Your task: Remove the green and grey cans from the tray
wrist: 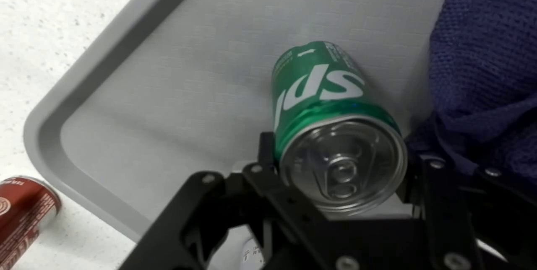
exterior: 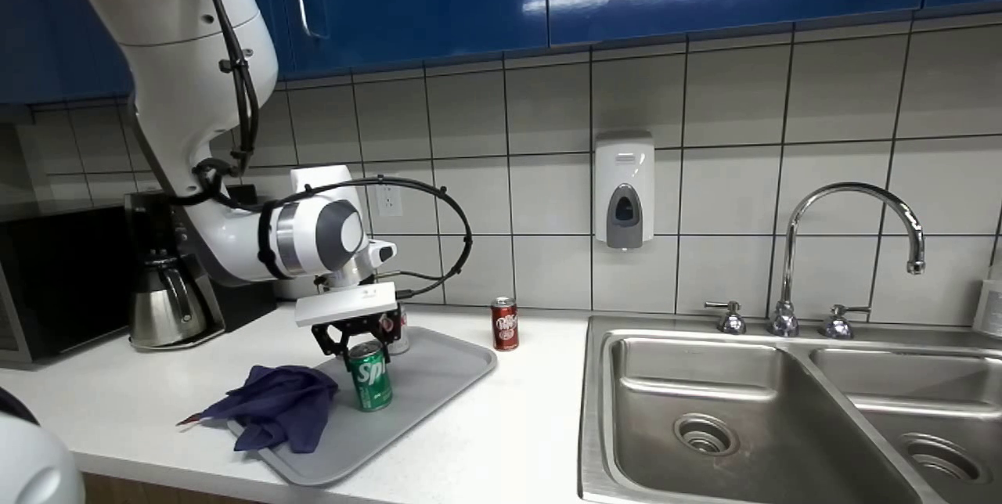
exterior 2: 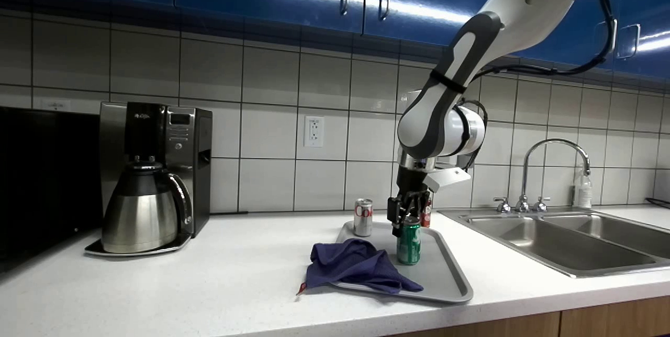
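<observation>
The green can (exterior: 371, 383) stands upright on the grey tray (exterior: 446, 367), and shows in an exterior view (exterior 2: 409, 248) and in the wrist view (wrist: 319, 81). My gripper (exterior: 368, 361) points down with a finger against each side of the can's top. In the wrist view the gripper (wrist: 337, 163) appears shut on the can. The grey can (exterior 2: 363, 217), silver with red lettering, stands at the tray's back. It is partly hidden behind the gripper in an exterior view (exterior: 401, 336), and only a sliver of it (wrist: 252, 256) shows in the wrist view.
A purple cloth (exterior: 278, 406) lies over the tray's edge beside the green can. A red can (exterior: 505, 324) stands on the counter off the tray, near the wall. A coffee maker (exterior 2: 157, 180) and a steel sink (exterior: 704, 410) flank the tray.
</observation>
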Motion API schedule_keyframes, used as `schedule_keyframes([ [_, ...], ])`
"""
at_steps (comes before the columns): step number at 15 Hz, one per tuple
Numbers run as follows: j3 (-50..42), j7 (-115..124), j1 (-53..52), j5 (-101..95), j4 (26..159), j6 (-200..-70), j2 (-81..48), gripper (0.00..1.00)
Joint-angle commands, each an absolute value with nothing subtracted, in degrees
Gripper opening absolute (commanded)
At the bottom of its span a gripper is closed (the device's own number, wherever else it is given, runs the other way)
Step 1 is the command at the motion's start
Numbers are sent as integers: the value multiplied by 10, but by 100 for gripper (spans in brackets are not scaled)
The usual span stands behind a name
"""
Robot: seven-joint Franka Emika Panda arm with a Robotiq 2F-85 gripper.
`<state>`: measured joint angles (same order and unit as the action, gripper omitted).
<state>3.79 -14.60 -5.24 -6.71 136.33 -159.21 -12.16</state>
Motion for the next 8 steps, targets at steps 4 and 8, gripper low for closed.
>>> schedule_keyframes([
  [4, 48, -161, -35, -61, 1374, -1590, -88, 38],
  [8, 50, -166, -30, -50, 1381, -1594, -70, 38],
])
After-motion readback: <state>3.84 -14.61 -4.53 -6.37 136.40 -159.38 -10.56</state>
